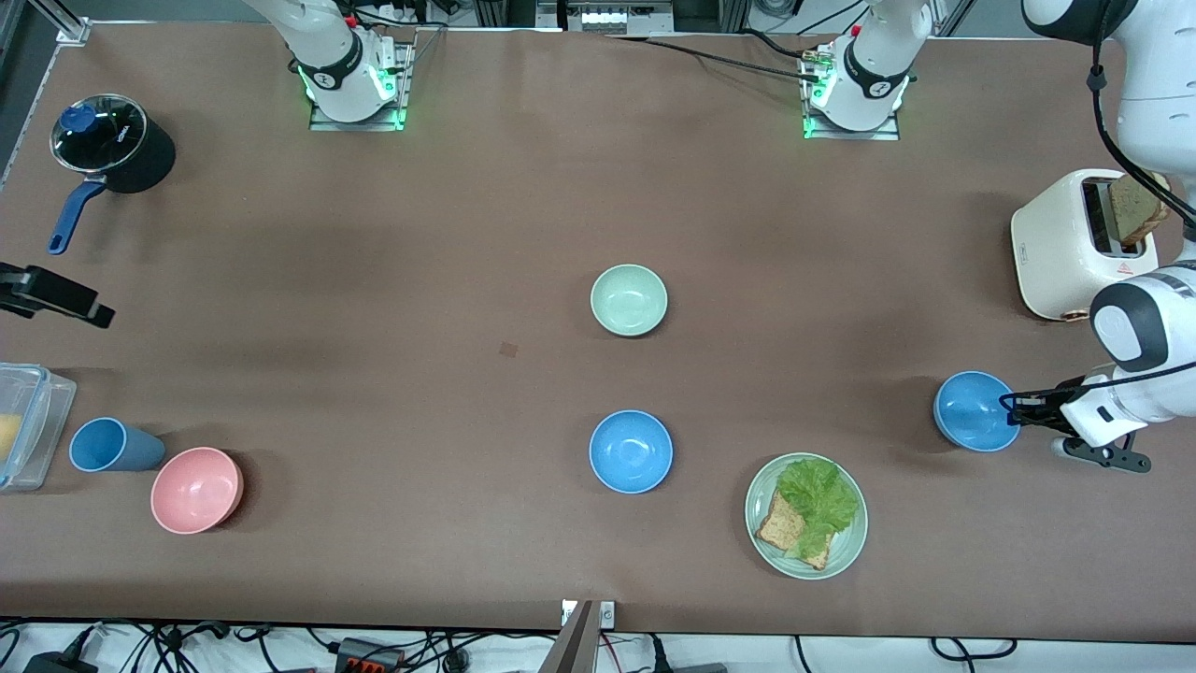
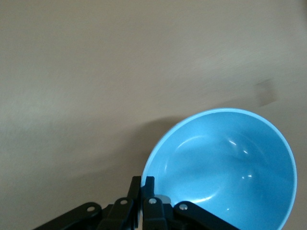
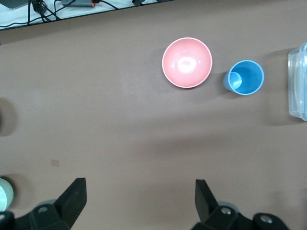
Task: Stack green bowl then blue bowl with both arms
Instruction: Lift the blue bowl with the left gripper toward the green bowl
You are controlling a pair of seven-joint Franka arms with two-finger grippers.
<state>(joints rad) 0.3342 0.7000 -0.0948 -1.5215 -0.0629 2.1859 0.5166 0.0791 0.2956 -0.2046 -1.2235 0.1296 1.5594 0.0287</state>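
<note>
I have the counter laid out with the toaster at the left arm's end and the lidded pot at the right arm's end. The left arm reaches in by the toaster, and its gripper has its jaws clenched on the rim of a blue bowl — in the left wrist view the bowl tilts up, pinched at its edge, so I judge it lifted or about to lift. The right gripper hangs with its jaws released wide over bare counter at its own end and seems to be waiting; its wrist view looks down on the pink bowl and blue cup.

The green bowl sits alone mid-counter, nothing in it, with a second blue bowl nearer the front camera and the plate of lettuce and bread beside that.

So I read this as the blue-bowl pick — the next move calls for carrying it level toward the middle, centring over the green bowl and lowering before I let go.
</note>
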